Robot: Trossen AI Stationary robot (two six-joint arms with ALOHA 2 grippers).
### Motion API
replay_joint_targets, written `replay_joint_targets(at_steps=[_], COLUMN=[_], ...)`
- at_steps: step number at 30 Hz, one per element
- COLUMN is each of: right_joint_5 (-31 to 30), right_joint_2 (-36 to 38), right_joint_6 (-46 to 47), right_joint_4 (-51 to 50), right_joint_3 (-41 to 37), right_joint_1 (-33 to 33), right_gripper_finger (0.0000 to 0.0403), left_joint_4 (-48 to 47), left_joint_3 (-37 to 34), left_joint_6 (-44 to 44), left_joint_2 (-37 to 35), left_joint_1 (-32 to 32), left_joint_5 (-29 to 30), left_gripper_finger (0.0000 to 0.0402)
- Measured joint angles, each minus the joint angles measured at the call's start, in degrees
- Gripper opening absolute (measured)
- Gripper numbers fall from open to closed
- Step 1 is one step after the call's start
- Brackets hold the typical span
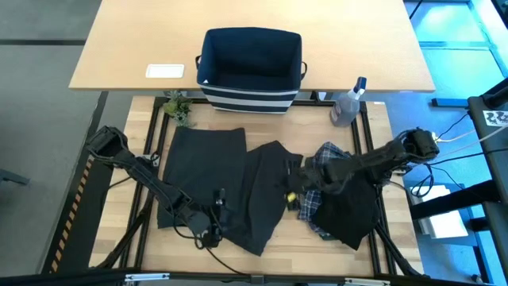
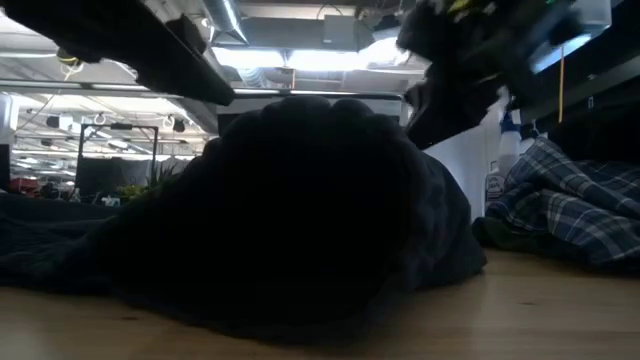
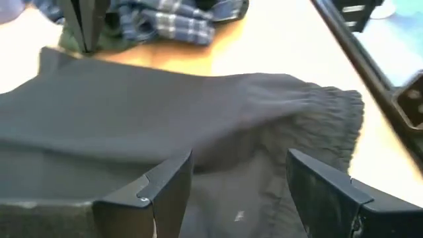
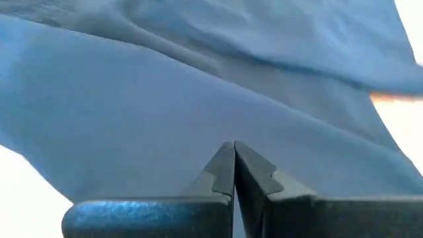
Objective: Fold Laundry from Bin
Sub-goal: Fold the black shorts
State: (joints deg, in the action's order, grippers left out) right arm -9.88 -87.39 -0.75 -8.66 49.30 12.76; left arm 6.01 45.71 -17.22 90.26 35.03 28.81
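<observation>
The left gripper is partly open over the dark olive-green garment, near its front edge. The right gripper is pressed together above it. One plaid shirt and one black garment lie beside it. One bin stands behind.

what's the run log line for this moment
left pincer: open over dark garment | right pincer: shut, above cloth | plaid shirt: on table | bin: empty

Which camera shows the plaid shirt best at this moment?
The high view: the plaid shirt lies bunched right of the dark garment, partly covered by the right arm and black cloth. The low view shows it crumpled at the right edge. The left wrist view catches only one part. The right wrist view shows none.
</observation>
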Motion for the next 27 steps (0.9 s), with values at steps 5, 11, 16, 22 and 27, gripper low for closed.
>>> replay_joint_targets(at_steps=[5, 11, 16, 22, 27], right_joint_5=[-3.9, -1.5, -0.6, -2.9, -3.7], right_joint_2=[-1.1, -4.4, -8.5, -14.9, -19.2], right_joint_6=[-1.4, -8.3, -10.3, -13.8, -21.0], right_joint_4=[6.0, 15.4, 19.0, 19.3, 19.5], right_joint_3=[0.0, 0.1, 1.2, 5.5, 9.4], right_joint_1=[8.8, 16.3, 20.3, 22.7, 24.9], right_gripper_finger=[0.0007, 0.0010, 0.0059, 0.0161, 0.0230], left_joint_4=[3.0, 4.1, 4.2, 2.5, 2.6], left_joint_3=[0.0, 0.1, 0.1, 0.1, 0.1], left_joint_6=[1.6, -0.1, -0.2, -0.5, -0.7], left_joint_2=[1.9, 3.5, 3.5, 3.5, 3.5], left_joint_1=[1.3, 1.3, 1.3, 1.0, 0.8], left_joint_5=[-0.3, -0.7, -1.1, 1.6, 3.9], left_gripper_finger=[0.0234, 0.0234, 0.0234, 0.0234, 0.0234])
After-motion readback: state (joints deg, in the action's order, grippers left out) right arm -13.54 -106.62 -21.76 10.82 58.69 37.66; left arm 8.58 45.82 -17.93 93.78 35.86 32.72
